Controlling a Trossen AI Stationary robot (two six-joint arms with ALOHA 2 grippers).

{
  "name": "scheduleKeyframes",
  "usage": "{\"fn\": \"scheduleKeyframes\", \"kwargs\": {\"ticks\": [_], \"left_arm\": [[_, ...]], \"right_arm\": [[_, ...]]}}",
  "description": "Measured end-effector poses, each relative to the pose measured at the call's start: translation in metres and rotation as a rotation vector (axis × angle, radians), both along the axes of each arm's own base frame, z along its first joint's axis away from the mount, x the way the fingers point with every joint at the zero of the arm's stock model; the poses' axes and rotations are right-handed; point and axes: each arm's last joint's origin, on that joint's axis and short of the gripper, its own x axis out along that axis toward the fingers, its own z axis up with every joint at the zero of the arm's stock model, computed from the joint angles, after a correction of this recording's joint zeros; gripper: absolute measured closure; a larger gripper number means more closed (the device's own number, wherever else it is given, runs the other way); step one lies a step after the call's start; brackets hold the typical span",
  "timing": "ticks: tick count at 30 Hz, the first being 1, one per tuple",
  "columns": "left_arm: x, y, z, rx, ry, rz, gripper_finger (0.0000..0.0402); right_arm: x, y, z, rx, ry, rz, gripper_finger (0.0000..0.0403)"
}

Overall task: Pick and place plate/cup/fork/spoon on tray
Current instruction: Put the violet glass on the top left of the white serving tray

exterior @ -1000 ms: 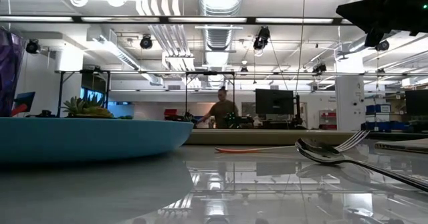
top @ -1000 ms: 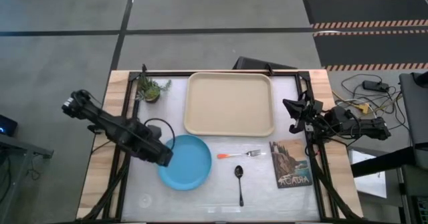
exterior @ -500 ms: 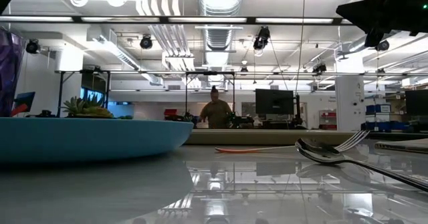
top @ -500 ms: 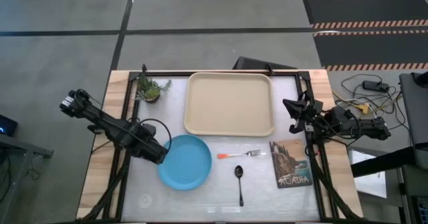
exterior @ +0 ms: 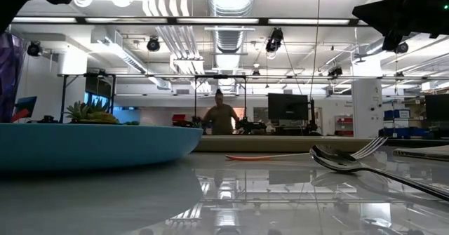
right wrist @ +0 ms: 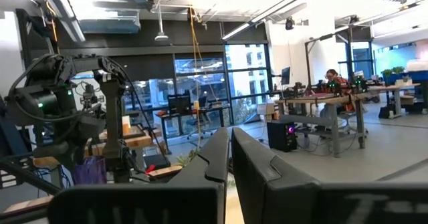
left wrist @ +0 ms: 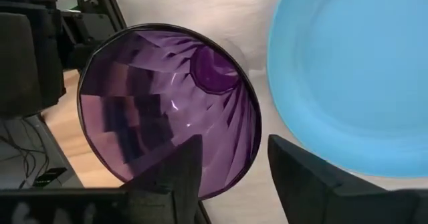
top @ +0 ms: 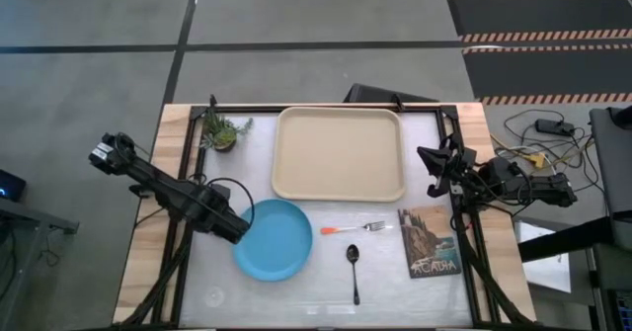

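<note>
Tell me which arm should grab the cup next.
Left. Its gripper is open right above the cup, beside the plate. The right gripper is shut and parked at the table's far right edge, away from it.

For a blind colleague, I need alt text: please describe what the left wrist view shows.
The left gripper looks down into the open mouth of the ribbed purple cup, its two dark fingers apart, one over the cup's rim. The light-blue plate lies close beside the cup on the white table.
</note>
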Motion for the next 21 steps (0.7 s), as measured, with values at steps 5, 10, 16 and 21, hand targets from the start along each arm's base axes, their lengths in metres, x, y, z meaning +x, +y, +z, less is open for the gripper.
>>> {"fn": "scheduleKeyframes", "kwargs": {"ticks": [5,10,16,21], "left_arm": [[-0.0001,-0.0002,0.0,-0.004,0.001,-0.001,0.0304],[0.0002,-0.0006,-0.0002,-0.012,0.001,-0.001,0.0384],[0.0006,-0.0009,-0.0003,-0.015,-0.003,-0.001,0.0399],[0.0028,-0.0021,0.0089,-0.035,-0.037,-0.03,0.04]], "right_arm": [[0.0,0.0,0.0,0.0,0.0,0.0,0.0394],[0.0,0.0,0.0,0.0,0.0,0.0,0.0394],[0.0,0.0,0.0,0.0,0.0,0.0,0.0394],[0.0,0.0,0.0,0.0,0.0,0.0,0.0394]]}}
